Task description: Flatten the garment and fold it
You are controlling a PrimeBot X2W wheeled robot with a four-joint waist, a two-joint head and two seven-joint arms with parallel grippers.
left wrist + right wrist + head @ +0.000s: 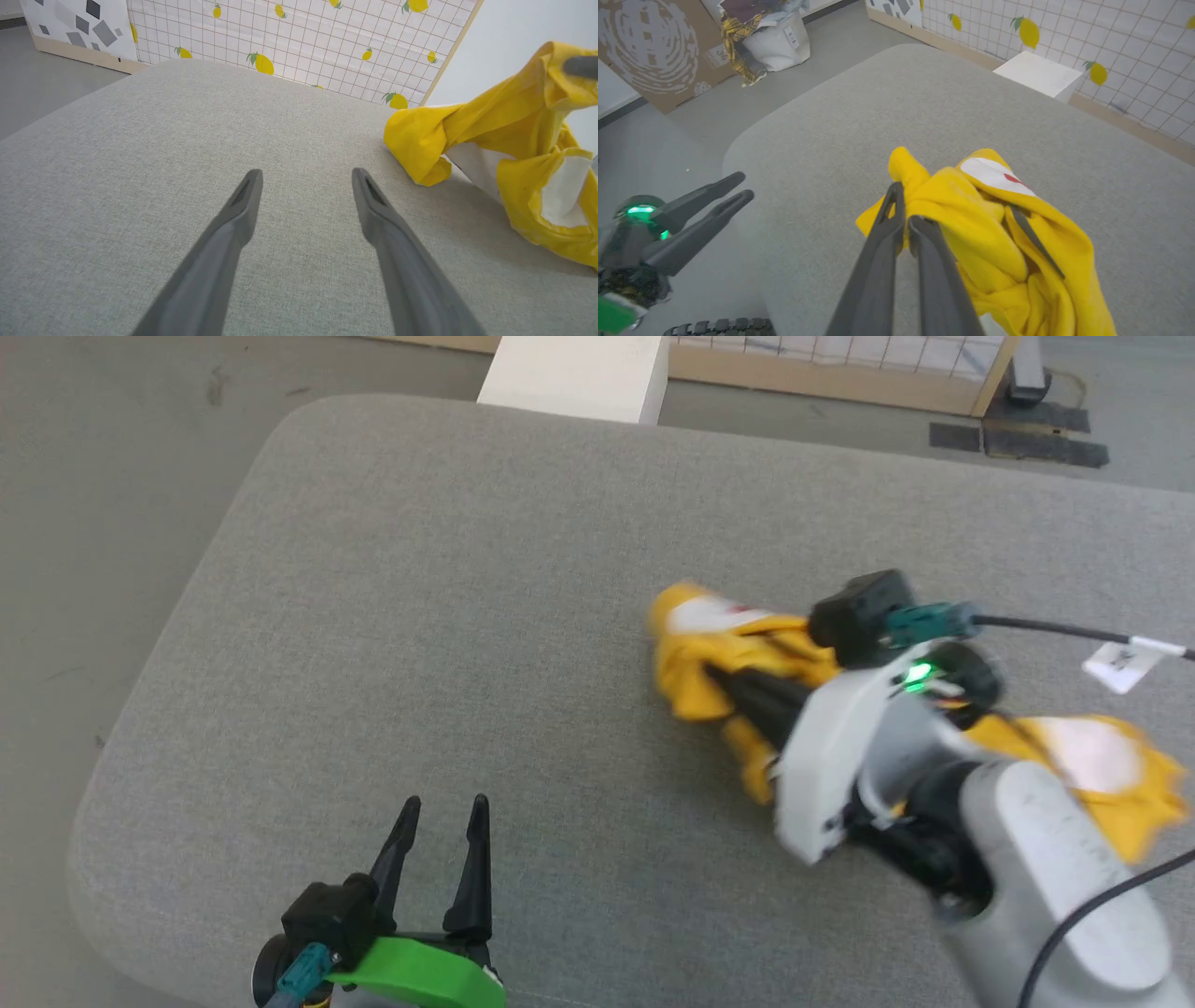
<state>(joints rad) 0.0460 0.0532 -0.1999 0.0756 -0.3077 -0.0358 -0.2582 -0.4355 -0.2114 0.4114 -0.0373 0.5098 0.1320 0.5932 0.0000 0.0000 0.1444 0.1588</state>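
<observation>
Garment [695, 658] was a crumpled yellow bunch sitting right of centre in the head view. Its long axis ran from the middle of the frame down toward the lower right edge, partly under my right forearm. A bit of the white print with a red dot faced up at the far end.

My right gripper [903, 217] was pinched tight on a fold of the yellow cloth, fingers pressed together with fabric between them. In the left wrist view that end looked pulled up a little while the rest lay on the surface.

My left gripper [446, 807] was spread wide with nothing in it, down at the lower left of the head view and well apart from the shirt. From there the cloth lay up and to the right. So I reckon the left arm would've had to reach across that way to take a second edge before any flattening could happen.

Surface was a grey padded table [420, 551] with rounded corners, bare apart from the shirt. Around it there was grey floor [103, 457], a white block [579, 373] past the far edge, a lemon-print screen [303, 42], and a cardboard box [654, 51] with a bag [773, 42] of clothes beside it.
</observation>
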